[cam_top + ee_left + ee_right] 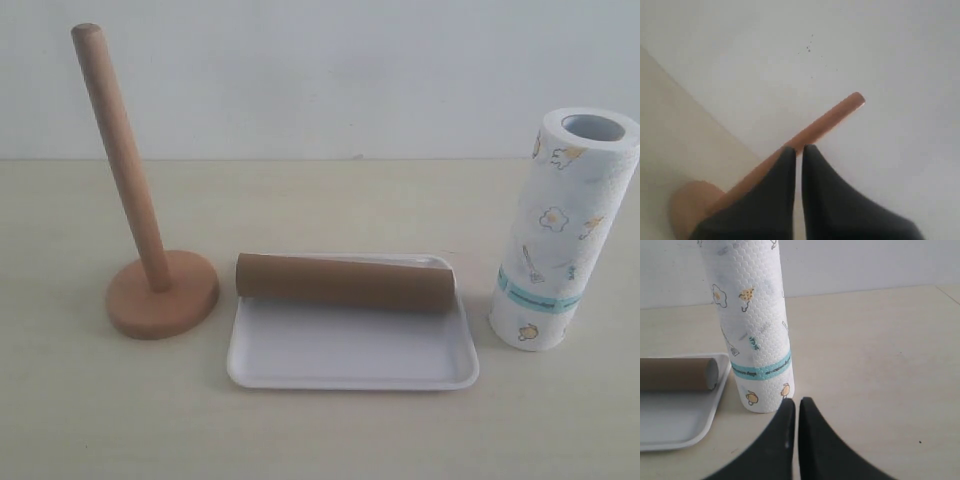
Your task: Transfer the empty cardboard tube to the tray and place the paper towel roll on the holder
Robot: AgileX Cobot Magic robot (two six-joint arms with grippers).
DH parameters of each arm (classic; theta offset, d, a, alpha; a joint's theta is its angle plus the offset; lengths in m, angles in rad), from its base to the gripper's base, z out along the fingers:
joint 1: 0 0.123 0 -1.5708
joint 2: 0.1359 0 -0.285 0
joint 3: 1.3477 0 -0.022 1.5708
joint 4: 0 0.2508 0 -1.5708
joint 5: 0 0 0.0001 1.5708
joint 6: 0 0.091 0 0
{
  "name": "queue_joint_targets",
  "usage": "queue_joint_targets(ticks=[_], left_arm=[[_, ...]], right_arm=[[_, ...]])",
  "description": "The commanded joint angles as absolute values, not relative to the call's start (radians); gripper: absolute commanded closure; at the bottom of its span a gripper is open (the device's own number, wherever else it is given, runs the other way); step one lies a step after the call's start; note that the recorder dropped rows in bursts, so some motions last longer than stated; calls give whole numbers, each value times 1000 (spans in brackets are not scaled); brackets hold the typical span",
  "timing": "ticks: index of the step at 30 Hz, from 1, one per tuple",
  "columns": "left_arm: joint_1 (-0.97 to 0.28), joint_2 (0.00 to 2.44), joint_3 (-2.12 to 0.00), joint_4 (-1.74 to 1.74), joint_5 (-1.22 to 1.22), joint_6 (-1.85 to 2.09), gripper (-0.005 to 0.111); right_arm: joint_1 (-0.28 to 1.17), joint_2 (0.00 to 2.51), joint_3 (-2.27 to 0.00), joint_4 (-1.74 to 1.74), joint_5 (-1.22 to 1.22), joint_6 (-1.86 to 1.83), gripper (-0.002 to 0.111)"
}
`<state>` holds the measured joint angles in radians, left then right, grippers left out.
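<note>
Beige table (320,430), holder (160,300) standing left, tray (350,350) centre, paper towel roll (560,240) upright beside it, perhaps touching.

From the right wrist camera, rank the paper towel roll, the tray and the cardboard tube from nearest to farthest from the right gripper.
1. The paper towel roll, standing well beyond the tips of the right gripper.
2. The tray, beside the roll, its near corner toward the gripper.
3. The cardboard tube, lying along the tray's far side.

tube (345,282): plain brown
tray (350,368): white
roll (558,230): white, yellow figures, teal band
holder (160,295): light-brown wood
table (320,430): pale beige
</note>
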<state>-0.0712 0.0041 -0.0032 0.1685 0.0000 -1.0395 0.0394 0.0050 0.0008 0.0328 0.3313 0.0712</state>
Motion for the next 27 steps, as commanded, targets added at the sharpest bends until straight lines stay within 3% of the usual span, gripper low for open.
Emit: queue_joint_targets(ticks=[1,8,14,27], left_arm=[[-70,0,0,368,46,-734,103],[-70,0,0,401,170,-672,103],[-69,0,0,144,329,-70,103],[2,0,0,101,321,-42,103]], right_arm=[[33,0,0,31,323,70,106],[33,0,0,31,323,70,106],[33,0,0,31,323,70,106],[33,0,0,31,323,70,106]])
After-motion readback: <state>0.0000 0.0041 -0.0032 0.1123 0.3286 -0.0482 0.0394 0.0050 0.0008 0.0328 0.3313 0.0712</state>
